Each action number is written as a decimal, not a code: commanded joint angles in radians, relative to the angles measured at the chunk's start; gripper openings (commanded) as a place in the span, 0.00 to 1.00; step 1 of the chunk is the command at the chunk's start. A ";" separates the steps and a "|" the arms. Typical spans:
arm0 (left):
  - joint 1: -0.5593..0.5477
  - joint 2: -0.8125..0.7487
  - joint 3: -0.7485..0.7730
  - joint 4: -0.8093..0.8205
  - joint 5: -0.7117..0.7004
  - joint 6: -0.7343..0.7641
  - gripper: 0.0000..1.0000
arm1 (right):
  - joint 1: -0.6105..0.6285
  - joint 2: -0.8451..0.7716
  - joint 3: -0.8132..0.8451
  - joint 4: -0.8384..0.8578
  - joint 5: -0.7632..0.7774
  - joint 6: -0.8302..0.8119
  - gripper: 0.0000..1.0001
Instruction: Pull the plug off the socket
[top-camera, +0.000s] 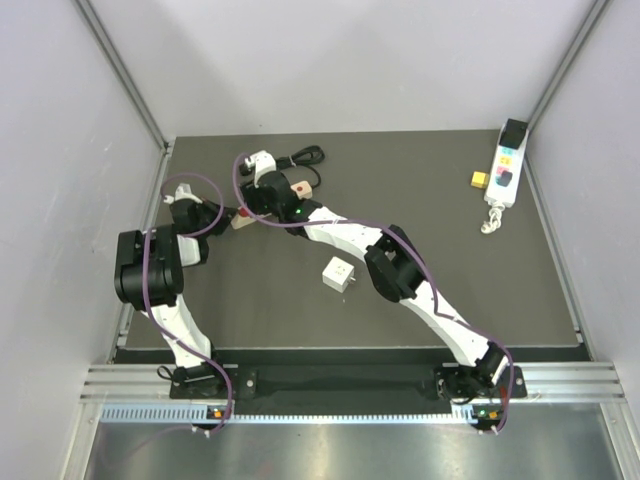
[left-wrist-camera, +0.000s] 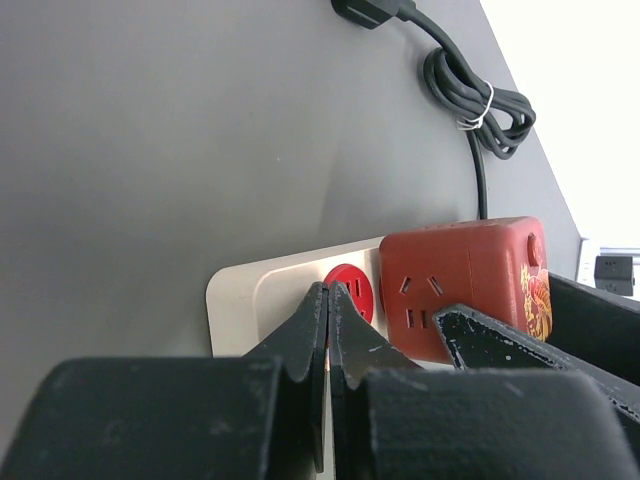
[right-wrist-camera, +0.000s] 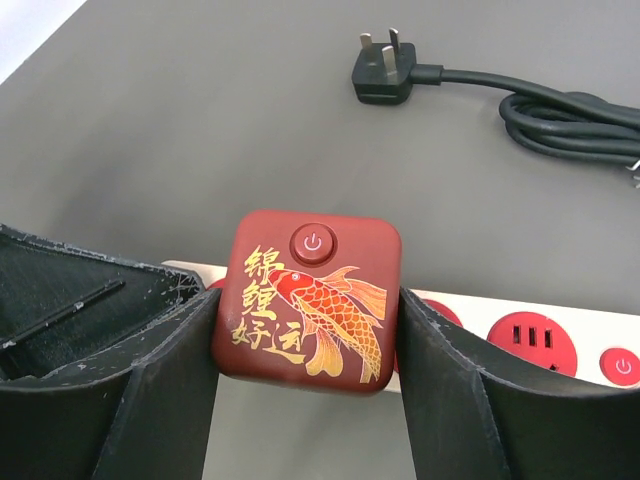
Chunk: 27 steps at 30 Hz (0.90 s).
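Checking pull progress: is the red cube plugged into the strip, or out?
In: the red cube sits flush on the cream strip, no prongs showing; the right gripper touches both its sides.

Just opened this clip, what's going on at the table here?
The right gripper straddles the red cube plug, which is seated in the beige power strip, with one finger against each side of it. The left gripper is shut, its tips set down on the strip right beside the plug, apparently to hold the strip in place. The plug is not yet pulled out.
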<state>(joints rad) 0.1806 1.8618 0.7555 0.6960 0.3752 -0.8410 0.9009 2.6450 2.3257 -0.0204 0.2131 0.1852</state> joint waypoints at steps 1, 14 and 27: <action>-0.010 0.027 0.013 -0.069 -0.016 0.014 0.00 | 0.021 0.006 0.060 0.023 0.037 0.040 0.17; -0.032 0.051 0.022 -0.139 -0.055 -0.015 0.00 | 0.116 -0.143 -0.147 0.380 0.354 -0.058 0.00; -0.043 0.057 0.025 -0.145 -0.056 -0.013 0.00 | 0.073 -0.223 -0.281 0.591 0.368 0.083 0.00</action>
<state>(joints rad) 0.1539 1.8748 0.7837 0.6689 0.3386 -0.8711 0.9882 2.5740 2.0331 0.3790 0.5514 0.1913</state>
